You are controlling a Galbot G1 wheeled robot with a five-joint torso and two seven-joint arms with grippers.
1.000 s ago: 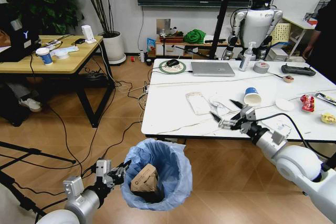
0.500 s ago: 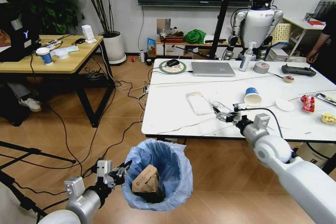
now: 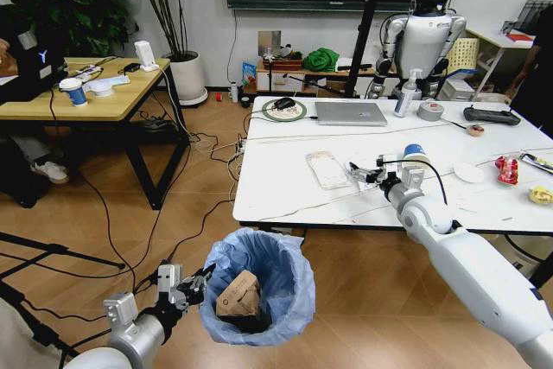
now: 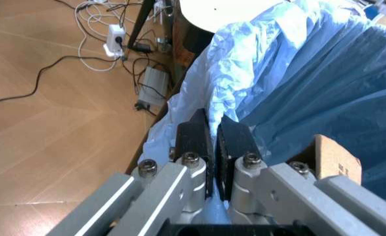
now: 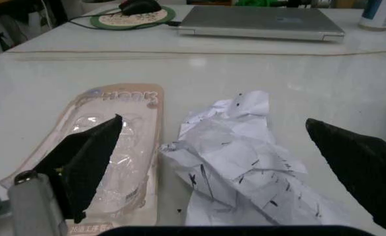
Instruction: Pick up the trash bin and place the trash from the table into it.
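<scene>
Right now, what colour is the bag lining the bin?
Light blue; the bag shows best in the head view.

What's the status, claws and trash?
Left claw shut on bin bag rim, cardboard inside. Right claw open over crumpled paper on table. Clear wrapper beside it.

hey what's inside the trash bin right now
Inside the trash bin lies a brown cardboard piece, leaning against the blue bag. The bottom beneath it is dark and covered, so anything lower cannot be seen. The left gripper pinches the bag's rim.
</scene>
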